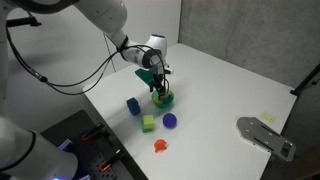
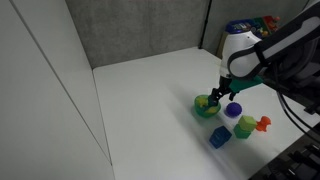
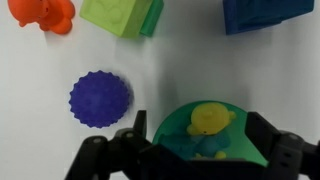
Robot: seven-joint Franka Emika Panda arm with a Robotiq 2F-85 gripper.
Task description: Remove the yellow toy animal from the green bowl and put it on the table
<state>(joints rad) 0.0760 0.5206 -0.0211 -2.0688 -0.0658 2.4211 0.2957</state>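
Yellow toy animal (image 3: 210, 120) in green bowl (image 3: 168, 135) | claw (image 3: 195, 138) wide open, straddling bowl, holding nothing

Blue blocks (image 1: 133, 105), yellow-green cube (image 1: 148, 123), green cube, spiky purple ball (image 1: 170, 120), orange toy (image 1: 160, 145)

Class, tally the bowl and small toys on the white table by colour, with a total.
Yellow: 2 (toys in the bowl)
Green: 2 (bowl, cube)
Yellow-green: 1 (cube)
Blue: 3 (two blocks, toy in the bowl)
Purple: 1 (spiky ball)
Orange: 1 (toy figure)
Total: 10

Grey textured back wall (image 2: 140, 30); plain white side panel (image 2: 40, 100); even, diffuse light.
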